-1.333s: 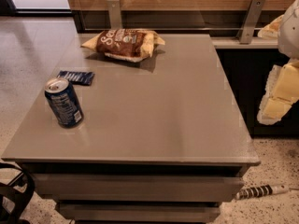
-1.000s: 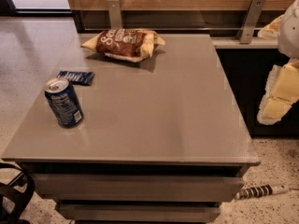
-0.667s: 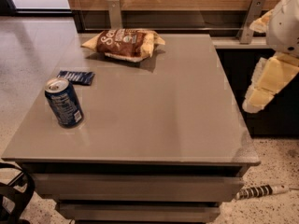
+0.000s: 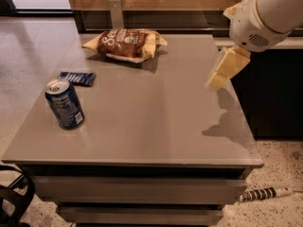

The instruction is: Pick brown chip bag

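Grey table [image 4: 151, 126] with drawers below its front edge. White robot arm [image 4: 265, 13] enters above the far right corner. Brown chip bag [image 4: 125, 42] lies flat near the far edge, left of its middle, well apart from the claw. Pale yellow claw [image 4: 222, 72] hangs over the table just inside the right edge; it is open. Blue soda can [image 4: 65, 103] stands upright near the left edge. Small dark blue packet [image 4: 76, 78] lies flat just behind the can.
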Robot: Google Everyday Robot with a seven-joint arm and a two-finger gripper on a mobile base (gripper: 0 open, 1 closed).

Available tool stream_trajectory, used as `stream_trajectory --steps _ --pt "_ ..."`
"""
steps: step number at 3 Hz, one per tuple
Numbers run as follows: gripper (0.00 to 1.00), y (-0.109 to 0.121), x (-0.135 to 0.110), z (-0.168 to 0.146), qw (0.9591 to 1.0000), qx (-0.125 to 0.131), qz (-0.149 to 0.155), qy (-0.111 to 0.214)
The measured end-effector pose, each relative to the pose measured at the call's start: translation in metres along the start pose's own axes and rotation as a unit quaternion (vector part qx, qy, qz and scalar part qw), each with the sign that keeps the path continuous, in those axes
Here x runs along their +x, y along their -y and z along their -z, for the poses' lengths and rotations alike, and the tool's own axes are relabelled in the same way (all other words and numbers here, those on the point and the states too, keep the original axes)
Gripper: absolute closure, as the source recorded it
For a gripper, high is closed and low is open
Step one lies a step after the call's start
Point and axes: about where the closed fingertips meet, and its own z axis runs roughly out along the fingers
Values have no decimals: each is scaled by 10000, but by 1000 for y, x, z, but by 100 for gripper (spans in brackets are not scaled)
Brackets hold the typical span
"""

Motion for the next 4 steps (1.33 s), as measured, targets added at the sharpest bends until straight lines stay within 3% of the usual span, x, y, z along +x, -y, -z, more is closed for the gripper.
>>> stream_trajectory --steps 1,2,4 --pt "0 9 -31 -36 9987 332 -74 374" --pt "0 31 -66 -60 9922 890 -206 844" --pt "0 37 -73 -76 9920 1004 -124 755"
